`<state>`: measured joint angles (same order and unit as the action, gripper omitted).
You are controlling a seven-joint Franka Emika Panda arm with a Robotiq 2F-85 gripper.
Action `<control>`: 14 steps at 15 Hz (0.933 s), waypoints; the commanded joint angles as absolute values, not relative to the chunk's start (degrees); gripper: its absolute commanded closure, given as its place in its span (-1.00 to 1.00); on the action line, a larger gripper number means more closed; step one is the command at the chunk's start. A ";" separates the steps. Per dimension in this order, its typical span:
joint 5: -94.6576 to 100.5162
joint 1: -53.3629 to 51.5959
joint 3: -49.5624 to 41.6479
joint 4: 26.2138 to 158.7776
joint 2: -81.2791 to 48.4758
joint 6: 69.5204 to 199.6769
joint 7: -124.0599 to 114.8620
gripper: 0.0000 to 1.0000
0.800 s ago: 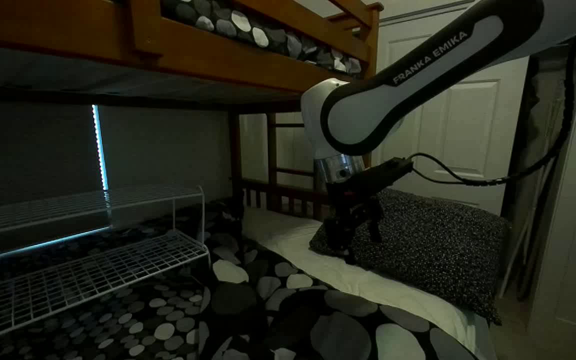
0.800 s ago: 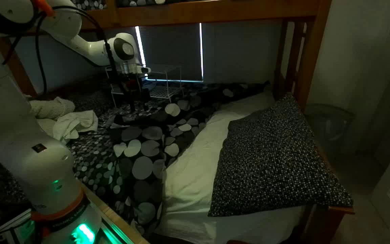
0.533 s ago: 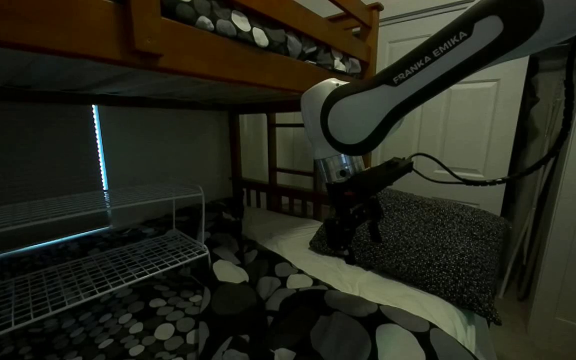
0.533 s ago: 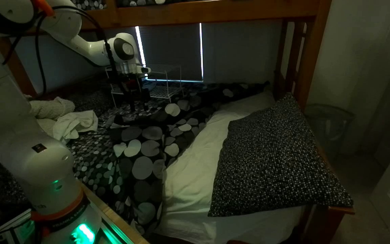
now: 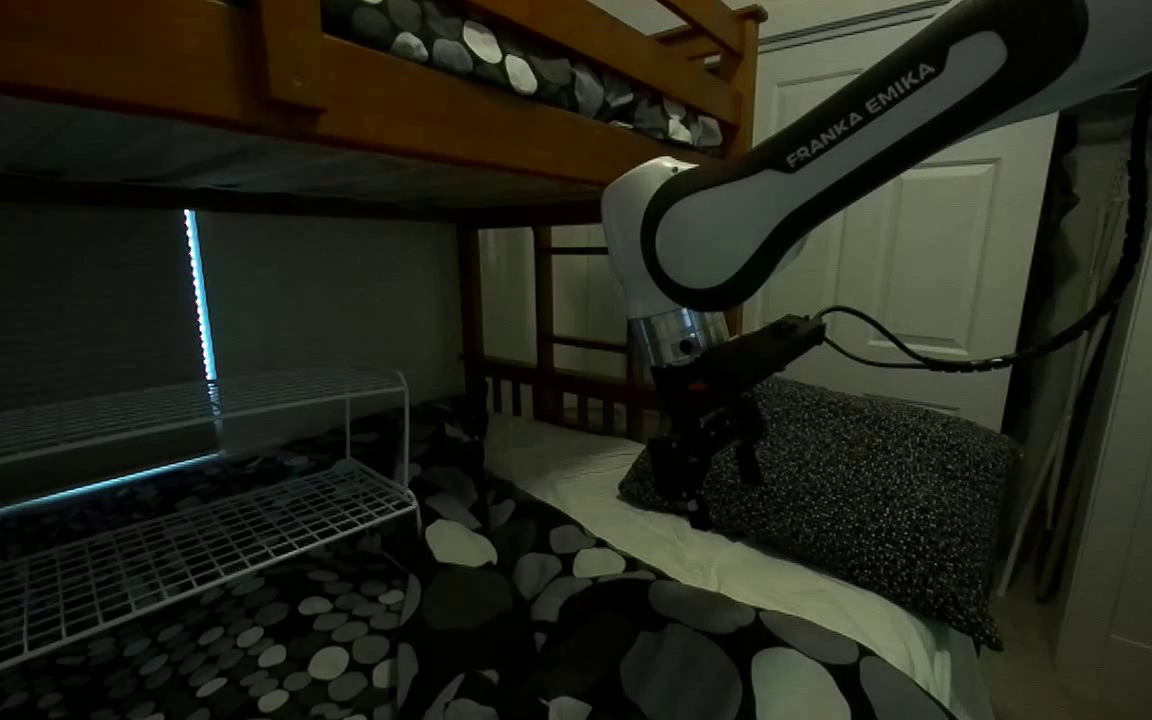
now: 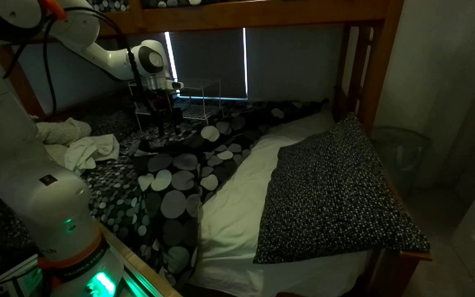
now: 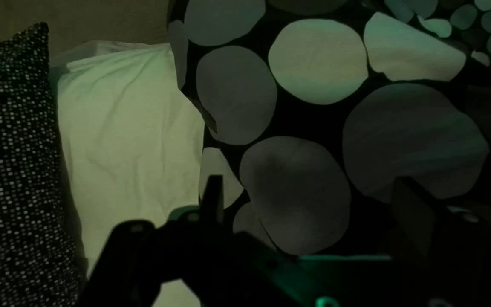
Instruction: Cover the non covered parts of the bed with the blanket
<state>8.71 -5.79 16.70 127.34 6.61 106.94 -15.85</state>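
- In an exterior view, the big white robot arm (image 6: 56,218) is closest. It stands at 8 o'clock from the middle of the view.
- A green light (image 6: 105,284) shines low on the arm, between 7 and 8 o'clock.
- The bed (image 6: 227,225) has a bare pale strip at 6 o'clock.
- A dark pillow (image 6: 336,194) with tiny light specks lies on the bed at 4 o'clock, beside the strip.
- The blanket (image 6: 175,202), black with big grey and white spots, lies on the bed between 7 and 8 o'clock. The strip sits between the blanket and the pillow.
- White cloth (image 6: 91,150) lies in a heap at 9 o'clock.
- The claw (image 6: 169,131) hangs near 10 o'clock. In the wrist view its two fingers (image 7: 414,213) are spread wide apart, near 7 and 4 o'clock. The blanket is under the gap; the strip is at 9 o'clock, with the pillow past it.
- A white wire rack (image 6: 198,112) stands past the claw, between 10 and 11 o'clock.
- Farthest back is a dark window shade (image 6: 210,62) with bright edges, between 11 and 12 o'clock.
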 commanded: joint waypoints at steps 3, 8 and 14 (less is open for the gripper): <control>6.09 -12.53 17.51 128.04 4.19 113.36 -5.83 -1.00; 4.78 -16.41 18.27 129.53 2.94 120.31 5.96 -1.00; 5.53 -16.64 18.04 128.16 2.31 118.99 4.86 -1.00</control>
<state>5.51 -16.22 18.44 128.26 2.34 119.09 4.89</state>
